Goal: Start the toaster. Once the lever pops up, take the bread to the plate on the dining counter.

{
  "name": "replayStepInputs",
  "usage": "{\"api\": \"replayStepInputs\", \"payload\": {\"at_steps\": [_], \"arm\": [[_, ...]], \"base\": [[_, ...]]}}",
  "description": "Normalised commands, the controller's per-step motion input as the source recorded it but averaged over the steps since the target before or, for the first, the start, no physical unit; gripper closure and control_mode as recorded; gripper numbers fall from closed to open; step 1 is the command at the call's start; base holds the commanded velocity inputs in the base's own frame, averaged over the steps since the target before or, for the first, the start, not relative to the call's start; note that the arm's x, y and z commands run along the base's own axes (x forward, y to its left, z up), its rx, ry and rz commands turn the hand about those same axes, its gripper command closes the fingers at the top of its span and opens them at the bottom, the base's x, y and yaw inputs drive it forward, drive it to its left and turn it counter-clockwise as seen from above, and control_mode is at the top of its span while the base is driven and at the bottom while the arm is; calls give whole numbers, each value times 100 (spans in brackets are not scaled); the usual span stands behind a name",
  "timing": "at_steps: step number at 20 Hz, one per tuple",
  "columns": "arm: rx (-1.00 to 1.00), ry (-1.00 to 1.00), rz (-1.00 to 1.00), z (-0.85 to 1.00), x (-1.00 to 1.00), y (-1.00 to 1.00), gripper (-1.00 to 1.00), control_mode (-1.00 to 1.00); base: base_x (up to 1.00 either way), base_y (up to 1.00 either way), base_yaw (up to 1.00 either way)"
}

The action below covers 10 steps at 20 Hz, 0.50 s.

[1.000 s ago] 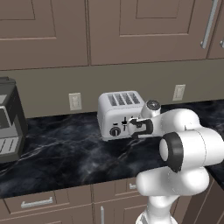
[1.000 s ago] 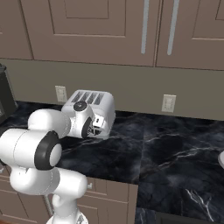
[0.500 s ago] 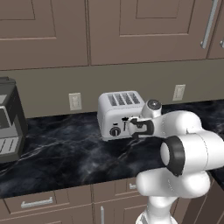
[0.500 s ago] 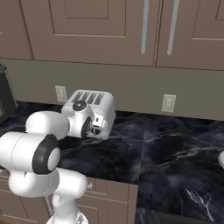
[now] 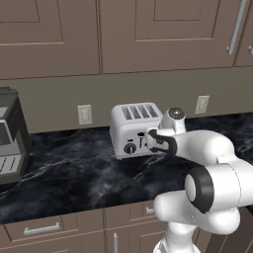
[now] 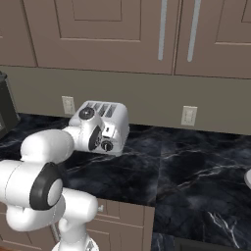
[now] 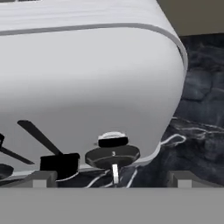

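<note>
**Gripper at the toaster's front, lever already pressed**

From the left base camera, the toaster (image 5: 132,129) stood on the black marble worktop (image 5: 74,173) against the back wall, between two wall sockets. The gripper (image 5: 149,141) was right at the toaster's front face, beside a black knob (image 5: 129,147). A dark grey appliance (image 5: 11,133) sat well apart at the far left.

From the right base camera, the hand hid most of the toaster's front (image 6: 109,122); one knob (image 6: 107,145) showed beneath it. No bread could be made out in the slots.

In the hand camera, the toaster's silver face (image 7: 87,87) loomed very close, with a round knob (image 7: 112,155) and a small black slider (image 7: 59,163) low between the finger tips (image 7: 39,179). The jaws stood fully apart and held nothing.

With the lever already down, I judged the hand should lift away and wait for it to pop up, without nudging the knob beside it or shoving the toaster back.
</note>
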Motion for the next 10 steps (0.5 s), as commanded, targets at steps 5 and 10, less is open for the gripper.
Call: {"api": "replayStepInputs", "payload": {"at_steps": [5,10], "arm": [[0,0,0,42,0,0,-100,-100],[0,0,0,40,0,0,-100,-100]], "base": [[0,0,0],[0,0,0]]}}
